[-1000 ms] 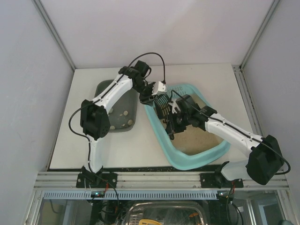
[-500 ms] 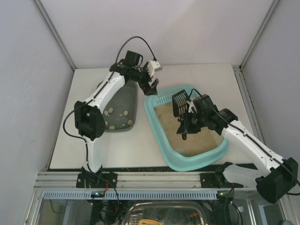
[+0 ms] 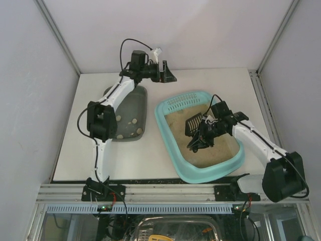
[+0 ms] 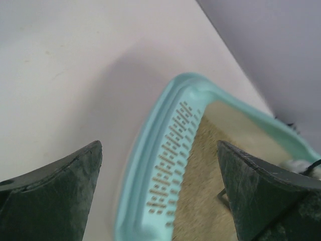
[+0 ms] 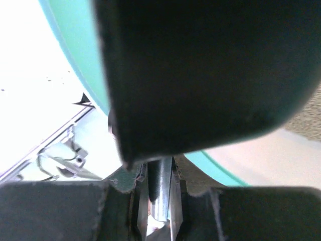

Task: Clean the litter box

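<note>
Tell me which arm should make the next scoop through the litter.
Right. The right jaws are shut on the black scoop, held over the sand inside the litter box. The left jaws stand open and empty, up by the far end of the grey tray.

smooth, kinda shiny turquoise plastic litter box, grainy tan sandy litter inside, matte dark grey-green plastic tray on the left, dull black plastic scoop, plain matte white table

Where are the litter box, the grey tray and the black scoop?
litter box (image 3: 183, 103), top view, on the slotted grille at its far end.
grey tray (image 3: 136, 103), top view, on its bare floor.
scoop (image 3: 192, 125), top view, on its slotted head.
</note>
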You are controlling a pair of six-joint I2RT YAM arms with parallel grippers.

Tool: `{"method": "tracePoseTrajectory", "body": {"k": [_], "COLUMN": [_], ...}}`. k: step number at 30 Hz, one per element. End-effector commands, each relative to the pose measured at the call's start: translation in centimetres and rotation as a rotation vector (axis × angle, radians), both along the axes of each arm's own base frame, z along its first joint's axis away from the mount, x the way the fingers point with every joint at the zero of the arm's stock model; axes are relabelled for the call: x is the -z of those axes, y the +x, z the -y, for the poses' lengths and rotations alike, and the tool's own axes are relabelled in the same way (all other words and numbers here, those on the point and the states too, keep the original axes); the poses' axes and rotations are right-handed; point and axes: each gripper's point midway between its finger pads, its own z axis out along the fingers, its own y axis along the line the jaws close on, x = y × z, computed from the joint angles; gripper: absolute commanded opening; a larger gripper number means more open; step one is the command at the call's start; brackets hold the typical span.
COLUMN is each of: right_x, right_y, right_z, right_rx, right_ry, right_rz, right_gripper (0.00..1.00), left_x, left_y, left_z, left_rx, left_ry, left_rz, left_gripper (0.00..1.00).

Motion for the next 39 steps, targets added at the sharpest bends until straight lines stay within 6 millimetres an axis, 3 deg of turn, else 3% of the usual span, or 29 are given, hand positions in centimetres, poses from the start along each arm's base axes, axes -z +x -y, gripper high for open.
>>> {"method": "tracePoseTrajectory", "body": {"k": [1, 9, 17, 24, 28, 32, 39], "right_x": [-1.6, 0.6, 2.6, 4.7, 4.9, 5.7, 8.9], "right_y": [0.4, 4.7, 8.2, 9.1, 10.1, 10.6, 10.1], "right_z": [-1.7, -2.0, -3.4, -5.3, -6.5, -6.5, -6.5], "right_rx": [0.015, 0.123, 0.196, 0.165, 0.197, 0.261, 0.342], "right_ry": [0.150, 0.103, 0.115, 0.145, 0.215, 0.252, 0.258], "right_rz": [-0.142, -0.247, -0.235, -0.245, -0.201, -0.160, -0.191], "right_gripper": [0.00, 0.00, 0.00, 0.00, 0.00, 0.00, 0.00], "left_x": [0.6, 3.0, 2.8, 2.8, 2.8, 2.8, 2.6], "left_y": [1.4, 0.3, -0.1, -1.4, -2.2, -2.8, -3.1], "left_z": [2.7, 4.4, 4.5, 4.2, 3.9, 3.4, 2.4], "left_rx": [-0.128, -0.163, -0.140, -0.100, -0.080, -0.068, -0.077], "left_ry": [-0.169, -0.268, -0.287, -0.278, -0.276, -0.271, -0.347], "left_rz": [-0.167, -0.276, -0.251, -0.232, -0.241, -0.238, -0.301], "left_gripper": [1.00, 1.00, 1.00, 1.00, 1.00, 1.00, 1.00]}}
